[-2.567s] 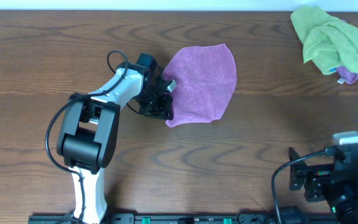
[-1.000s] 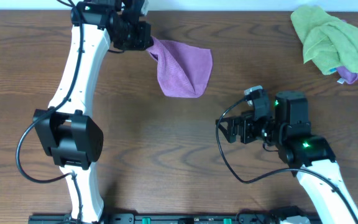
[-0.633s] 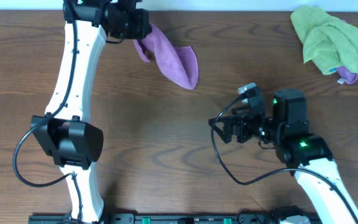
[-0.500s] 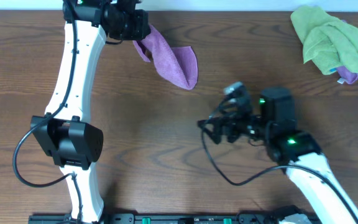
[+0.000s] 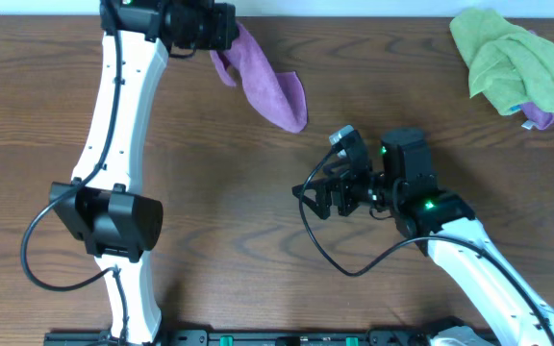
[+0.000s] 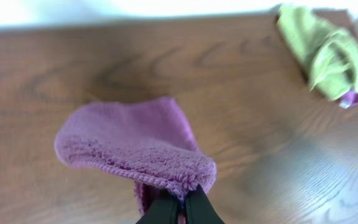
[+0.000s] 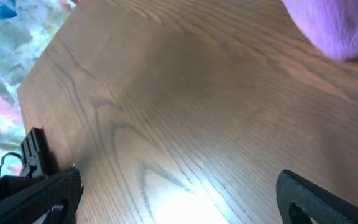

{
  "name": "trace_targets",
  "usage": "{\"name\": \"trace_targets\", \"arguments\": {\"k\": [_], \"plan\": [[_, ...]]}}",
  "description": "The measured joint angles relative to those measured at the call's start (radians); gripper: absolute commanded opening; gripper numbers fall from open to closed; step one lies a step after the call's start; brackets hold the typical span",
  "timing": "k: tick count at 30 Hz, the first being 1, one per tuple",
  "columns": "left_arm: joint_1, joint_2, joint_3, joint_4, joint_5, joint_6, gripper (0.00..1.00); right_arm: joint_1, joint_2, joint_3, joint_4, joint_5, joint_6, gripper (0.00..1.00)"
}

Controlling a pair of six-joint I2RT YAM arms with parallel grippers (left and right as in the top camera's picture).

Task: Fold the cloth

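Far edge, and there's the cloth (image 5: 267, 82).
It hangs from the left gripper (image 5: 221, 27) at the far edge of the table (image 5: 258, 259), left of centre, its free end trailing right and nearer. The right gripper (image 5: 317, 197) sits mid-table, nearer than the cloth and apart from it. A heap of cloths (image 5: 508, 62) lies in the far-right corner.

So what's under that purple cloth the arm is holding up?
Only bare wooden table shows around the purple cloth, which hangs from the left jaws. The patch directly beneath its folds is covered.
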Motion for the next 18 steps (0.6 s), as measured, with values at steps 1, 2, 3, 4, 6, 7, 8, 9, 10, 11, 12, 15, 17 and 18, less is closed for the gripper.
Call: {"name": "trace_targets", "arguments": {"k": [1, 2, 3, 4, 6, 7, 8, 9, 10, 11, 12, 15, 17, 18], "plan": [[-0.002, 0.0, 0.026, -0.001, 0.006, 0.0, 0.06, -0.009, -0.001, 0.0, -0.006, 0.0, 0.0, 0.99], [-0.003, 0.0, 0.05, -0.002, 0.013, 0.0, 0.05, -0.019, -0.003, 0.0, -0.012, -0.001, 0.0, 0.99], [-0.01, 0.0, 0.066, -0.002, 0.017, 0.0, 0.05, -0.031, -0.005, 0.0, -0.015, -0.001, -0.002, 0.99], [-0.018, 0.0, 0.077, -0.001, 0.023, 0.0, 0.06, -0.048, -0.006, 0.0, -0.02, -0.001, -0.003, 0.99], [-0.037, 0.0, 0.08, -0.003, 0.026, 0.0, 0.06, -0.088, -0.013, 0.0, -0.038, 0.001, -0.006, 0.99], [-0.047, 0.0, 0.08, -0.003, 0.026, 0.0, 0.06, -0.121, -0.021, 0.0, -0.054, 0.001, -0.013, 0.99], [-0.064, 0.0, 0.079, -0.003, 0.024, 0.0, 0.06, -0.148, -0.028, 0.0, -0.069, 0.004, -0.019, 0.99], [-0.074, 0.0, 0.079, -0.003, 0.022, 0.0, 0.06, -0.171, -0.035, 0.0, -0.087, 0.005, -0.029, 0.99], [-0.088, 0.0, 0.077, 0.0, 0.014, 0.0, 0.06, -0.204, -0.048, 0.001, -0.118, 0.006, -0.04, 0.99], [-0.102, 0.0, 0.076, 0.004, 0.008, 0.001, 0.06, -0.244, -0.063, 0.003, -0.156, 0.01, -0.056, 0.99], [-0.117, 0.0, 0.068, 0.012, 0.0, 0.001, 0.06, -0.274, -0.077, 0.005, -0.183, 0.017, -0.068, 0.99], [-0.157, 0.014, 0.055, 0.059, -0.008, 0.001, 0.06, -0.374, -0.117, 0.029, -0.273, 0.034, -0.118, 0.99], [-0.172, 0.032, 0.054, 0.115, -0.001, -0.005, 0.06, -0.414, -0.137, 0.047, -0.303, 0.041, -0.145, 0.99], [-0.178, 0.045, 0.053, 0.152, 0.011, -0.011, 0.06, -0.436, -0.15, 0.058, -0.323, 0.045, -0.161, 0.99]]}}
